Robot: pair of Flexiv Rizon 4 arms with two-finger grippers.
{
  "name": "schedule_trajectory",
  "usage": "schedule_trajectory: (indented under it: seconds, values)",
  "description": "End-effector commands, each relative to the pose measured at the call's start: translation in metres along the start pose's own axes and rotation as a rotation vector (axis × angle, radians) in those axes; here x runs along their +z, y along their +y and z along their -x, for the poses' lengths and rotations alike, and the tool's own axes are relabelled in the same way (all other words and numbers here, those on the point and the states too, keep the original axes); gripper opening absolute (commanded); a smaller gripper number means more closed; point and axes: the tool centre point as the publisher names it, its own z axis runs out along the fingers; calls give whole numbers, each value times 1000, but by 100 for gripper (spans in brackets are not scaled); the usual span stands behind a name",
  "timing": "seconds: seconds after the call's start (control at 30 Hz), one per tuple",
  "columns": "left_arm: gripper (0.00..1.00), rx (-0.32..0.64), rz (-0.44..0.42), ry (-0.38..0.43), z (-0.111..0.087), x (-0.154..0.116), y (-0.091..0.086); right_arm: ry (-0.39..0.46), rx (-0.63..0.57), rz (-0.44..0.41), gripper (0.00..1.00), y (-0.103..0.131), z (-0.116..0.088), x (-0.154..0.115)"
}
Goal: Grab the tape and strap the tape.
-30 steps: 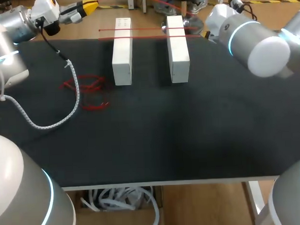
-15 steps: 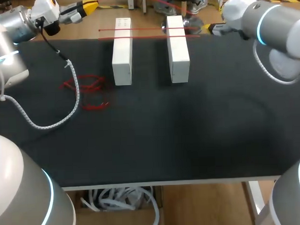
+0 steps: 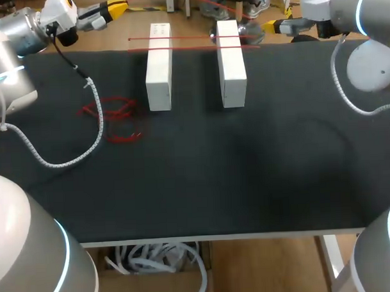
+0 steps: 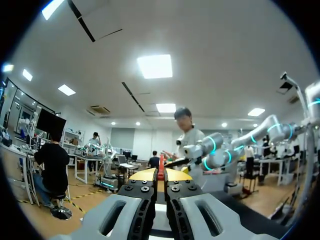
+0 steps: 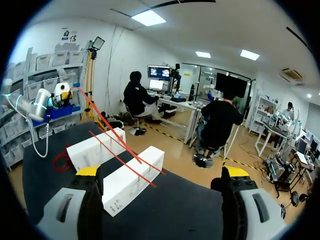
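Two white blocks (image 3: 158, 67) (image 3: 231, 63) stand side by side at the back of the black table (image 3: 202, 178). Two strands of thin red tape (image 3: 191, 49) lie across their far ends. My left gripper (image 3: 116, 6) hovers beyond the back left corner, shut on the red tape (image 4: 160, 171), which shows between its yellow tips in the left wrist view (image 4: 160, 176). Just right of the right block, at the back edge, my right gripper (image 3: 279, 26) stands open and empty. In its wrist view the right gripper (image 5: 161, 172) faces the blocks (image 5: 135, 175) and the tape strands (image 5: 122, 159).
A loose tangle of red tape (image 3: 110, 110) lies on the table left of the blocks, with a smaller bit (image 3: 124, 137) nearer the front. The left arm's white coiled cable (image 3: 67, 160) droops onto the table's left part. The right arm's cable (image 3: 350, 102) loops over the right side.
My right arm has turned its open gripper at the wrist, keeping it at nearly the same place above the table. The left arm and the tape have stayed put.
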Motion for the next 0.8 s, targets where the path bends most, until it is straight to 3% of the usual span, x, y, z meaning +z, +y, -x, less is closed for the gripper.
schedule_trajectory:
  seconds: [0.03, 0.17, 0.27, 0.37, 0.4, 0.53, 0.67, 0.7, 0.73, 0.77, 0.8]
  values:
    - [0, 1, -2, 0, 0, 0, 0, 92, 76, 2, 100, -1, -3, 2]
    - [0, 1, -2, 0, 0, 0, 0, 180, 300, -38, 100, -2, -11, 2]
    - [0, 1, -2, 0, 0, 0, 0, 210, 421, -10, 100, 0, -12, 2]
    - [0, 1, -2, 0, 0, 0, 0, 252, 593, 73, 100, 2, -12, 1]
    - [0, 1, -2, 0, 0, 0, 0, 234, 582, 78, 100, 3, -12, -1]
    - [0, 1, -2, 0, 0, 0, 0, 302, 669, 189, 100, 9, -22, -8]
    - [0, 1, -2, 0, 0, 0, 0, 331, 736, 147, 100, 8, -29, -9]
    - [0, 1, -2, 0, 0, 0, 0, 338, 718, 131, 100, 7, -30, -8]
    - [0, 1, -2, 0, 0, 0, 0, 305, 614, 90, 100, 6, -32, -7]
    - [0, 1, -2, 0, 0, 0, 0, 331, 526, 58, 100, 4, -34, -4]
    - [0, 1, -2, 0, 0, 0, 0, 331, 526, 58, 100, 4, -34, -4]
